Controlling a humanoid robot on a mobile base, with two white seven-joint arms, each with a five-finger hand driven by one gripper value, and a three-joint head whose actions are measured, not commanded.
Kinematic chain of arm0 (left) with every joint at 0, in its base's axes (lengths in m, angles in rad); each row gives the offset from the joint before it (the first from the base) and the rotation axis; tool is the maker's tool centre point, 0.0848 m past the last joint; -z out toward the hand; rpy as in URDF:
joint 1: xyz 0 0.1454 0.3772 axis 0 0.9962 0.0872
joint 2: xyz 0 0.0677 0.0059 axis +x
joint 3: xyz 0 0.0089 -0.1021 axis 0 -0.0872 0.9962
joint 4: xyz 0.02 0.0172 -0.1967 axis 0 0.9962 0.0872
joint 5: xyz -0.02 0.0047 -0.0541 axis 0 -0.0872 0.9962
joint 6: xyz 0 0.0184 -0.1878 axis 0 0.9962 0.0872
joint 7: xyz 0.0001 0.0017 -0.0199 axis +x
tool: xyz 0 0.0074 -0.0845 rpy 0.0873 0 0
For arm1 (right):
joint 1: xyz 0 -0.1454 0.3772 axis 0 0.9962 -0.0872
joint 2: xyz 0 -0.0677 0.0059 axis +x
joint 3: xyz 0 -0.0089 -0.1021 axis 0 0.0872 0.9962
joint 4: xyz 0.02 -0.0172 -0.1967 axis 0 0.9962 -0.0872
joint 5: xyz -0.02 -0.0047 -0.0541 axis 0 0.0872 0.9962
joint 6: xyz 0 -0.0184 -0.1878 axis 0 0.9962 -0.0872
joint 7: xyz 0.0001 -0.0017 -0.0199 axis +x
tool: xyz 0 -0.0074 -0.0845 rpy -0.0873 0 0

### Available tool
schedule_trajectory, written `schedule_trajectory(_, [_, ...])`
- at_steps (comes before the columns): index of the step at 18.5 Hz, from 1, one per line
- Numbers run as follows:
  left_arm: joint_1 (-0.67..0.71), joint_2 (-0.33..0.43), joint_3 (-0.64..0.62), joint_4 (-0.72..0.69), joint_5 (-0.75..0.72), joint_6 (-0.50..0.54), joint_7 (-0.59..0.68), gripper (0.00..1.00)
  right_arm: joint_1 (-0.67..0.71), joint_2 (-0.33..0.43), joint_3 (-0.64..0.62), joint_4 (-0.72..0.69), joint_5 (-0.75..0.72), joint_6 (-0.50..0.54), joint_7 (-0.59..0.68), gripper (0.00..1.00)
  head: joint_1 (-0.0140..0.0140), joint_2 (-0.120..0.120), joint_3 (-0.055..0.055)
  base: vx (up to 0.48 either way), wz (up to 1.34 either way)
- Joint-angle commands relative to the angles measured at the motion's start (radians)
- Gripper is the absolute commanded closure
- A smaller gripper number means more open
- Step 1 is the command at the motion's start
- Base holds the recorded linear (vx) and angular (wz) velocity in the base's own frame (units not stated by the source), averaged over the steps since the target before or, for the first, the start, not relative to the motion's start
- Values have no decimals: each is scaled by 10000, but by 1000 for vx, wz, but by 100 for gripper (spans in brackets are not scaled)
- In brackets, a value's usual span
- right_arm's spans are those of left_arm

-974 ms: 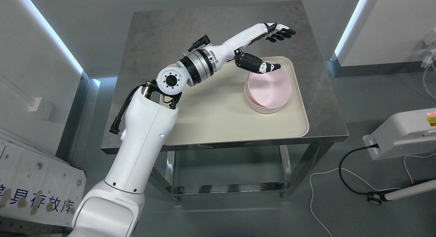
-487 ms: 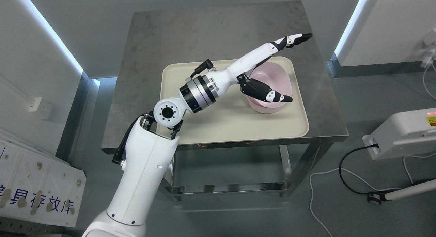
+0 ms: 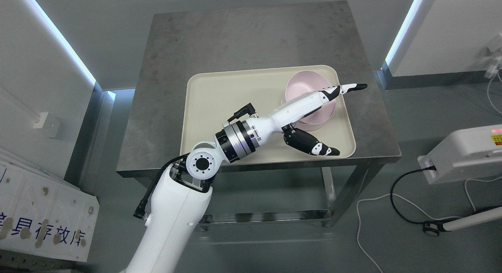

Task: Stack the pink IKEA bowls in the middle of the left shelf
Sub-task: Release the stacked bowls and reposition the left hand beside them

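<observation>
A stack of pink bowls (image 3: 304, 86) sits at the far right corner of a cream tray (image 3: 219, 104) on a grey metal table (image 3: 219, 37). My left hand (image 3: 345, 116) reaches over the tray from the lower left and hangs in front of the bowls, partly covering them. Its fingers (image 3: 351, 87) stretch straight out past the bowls' right rim. The thumb (image 3: 319, 148) points out over the tray's front right edge. The hand is open and holds nothing. Whether it touches the bowls cannot be told.
A white machine (image 3: 466, 151) with a black cable (image 3: 404, 194) stands on the floor to the right. A white panel with blue lettering (image 3: 43, 218) leans at the lower left. Walls with light strips flank the table.
My left arm has drawn back toward me and down. The hand moved from beyond the bowls' far side to their near side, rolling so that the thumb points over the tray's front edge.
</observation>
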Motion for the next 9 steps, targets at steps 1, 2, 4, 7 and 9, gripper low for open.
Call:
schedule_trajectory(1, [271,229,-237,-637,-2313,670,4,0,0,-174,-46,-175,-15,5,-5,0,0,0,0,0,0])
schedule_trajectory(2, [225,229,-175,-637,-2574,824,4,0,0,-174,-46,-175,-15,5,-5,0,0,0,0,0,0])
schedule_trajectory(4, [103,320,70,-621,-3051,1055,-12,0,0,-174,-46,-175,-15,5,-5,0,0,0,0,0,0])
schedule_trajectory(7, [-127,749,300,-453,-3482,1117,-12,0,0,-174,-46,-175,-15,5,-5,0,0,0,0,0,0])
schedule_trajectory(9, [-143,964,408,-468,-3528,1133,-27,1,0,-174,-46,-175,-15,5,-5,0,0,0,0,0,0])
